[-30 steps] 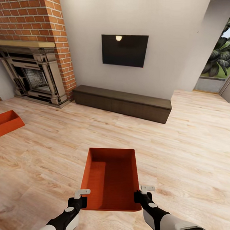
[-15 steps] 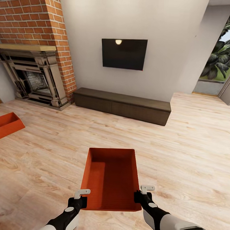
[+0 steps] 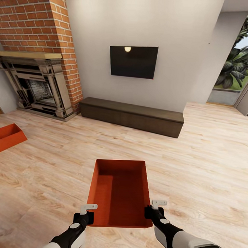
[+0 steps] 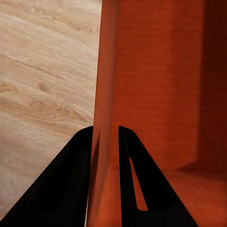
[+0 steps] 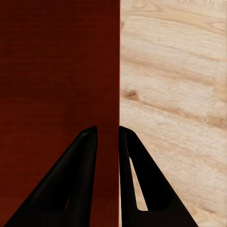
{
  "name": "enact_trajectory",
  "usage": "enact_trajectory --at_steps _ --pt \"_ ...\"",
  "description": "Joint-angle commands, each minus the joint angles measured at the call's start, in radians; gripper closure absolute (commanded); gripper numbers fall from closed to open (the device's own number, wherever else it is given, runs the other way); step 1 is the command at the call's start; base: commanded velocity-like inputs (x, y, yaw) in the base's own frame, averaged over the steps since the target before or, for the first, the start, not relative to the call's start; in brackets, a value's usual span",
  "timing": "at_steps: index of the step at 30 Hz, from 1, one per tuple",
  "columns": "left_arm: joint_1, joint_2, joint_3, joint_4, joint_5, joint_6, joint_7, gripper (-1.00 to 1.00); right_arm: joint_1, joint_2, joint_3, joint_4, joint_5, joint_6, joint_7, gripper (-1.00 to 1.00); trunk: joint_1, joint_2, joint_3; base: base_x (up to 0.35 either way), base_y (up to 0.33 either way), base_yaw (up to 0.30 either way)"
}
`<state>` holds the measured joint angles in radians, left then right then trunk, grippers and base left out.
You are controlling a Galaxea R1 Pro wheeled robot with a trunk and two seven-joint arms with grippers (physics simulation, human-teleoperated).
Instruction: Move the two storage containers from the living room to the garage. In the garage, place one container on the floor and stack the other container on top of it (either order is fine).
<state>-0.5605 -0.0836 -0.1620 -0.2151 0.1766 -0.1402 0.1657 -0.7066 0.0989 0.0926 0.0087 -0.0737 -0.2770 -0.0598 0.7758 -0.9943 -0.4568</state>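
One red-orange open-top storage container (image 3: 120, 191) hangs in front of me above the light wood planks of the living room, held by both arms. My left gripper (image 3: 87, 215) is shut on its left wall near the close corner, and the left wrist view shows that wall (image 4: 105, 94) pinched between the black fingers (image 4: 75, 175). My right gripper (image 3: 152, 212) is shut on the right wall (image 5: 118, 71), which stands between its fingers (image 5: 85, 170). The second storage container (image 3: 7, 137) rests on the planks at the far left, in front of the fireplace.
A brick fireplace (image 3: 36, 78) fills the back left. A long dark low cabinet (image 3: 133, 116) runs along the white wall under a black wall TV (image 3: 133, 61). At the right, an opening (image 3: 234, 74) shows green plants. Open wood floor (image 3: 204, 166) spreads all around.
The whole picture has slid downward a little, so the camera has moved; the fireplace, TV and far container sit lower. The held container and both grippers keep their place in the view.
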Motion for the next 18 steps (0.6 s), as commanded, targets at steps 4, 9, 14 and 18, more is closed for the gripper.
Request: enact_trajectory --at_steps 4,9,14,18 --pt "-0.001 -0.001 -0.001 0.000 0.007 -0.002 0.011 1.00 -0.001 0.001 -0.008 0.001 0.002 -0.002 0.001 1.00 0.000 -0.001 0.005 0.000 0.000 0.000" --pt "-0.001 -0.001 -0.001 0.000 0.007 -0.002 0.011 1.00 -0.001 0.001 -0.008 0.001 0.002 -0.002 0.001 1.00 0.000 -0.001 0.013 0.000 0.000 0.000" --pt "-0.001 -0.001 -0.001 0.000 0.007 -0.002 0.011 1.00 -0.001 0.001 -0.008 0.001 0.002 -0.002 0.001 1.00 0.000 -0.001 0.021 0.000 0.000 0.000" --pt "-0.001 -0.001 -0.001 0.000 0.007 -0.002 0.012 1.00 -0.001 0.001 -0.008 0.001 0.002 -0.002 0.002 1.00 0.000 -0.001 0.027 0.000 0.000 0.000"
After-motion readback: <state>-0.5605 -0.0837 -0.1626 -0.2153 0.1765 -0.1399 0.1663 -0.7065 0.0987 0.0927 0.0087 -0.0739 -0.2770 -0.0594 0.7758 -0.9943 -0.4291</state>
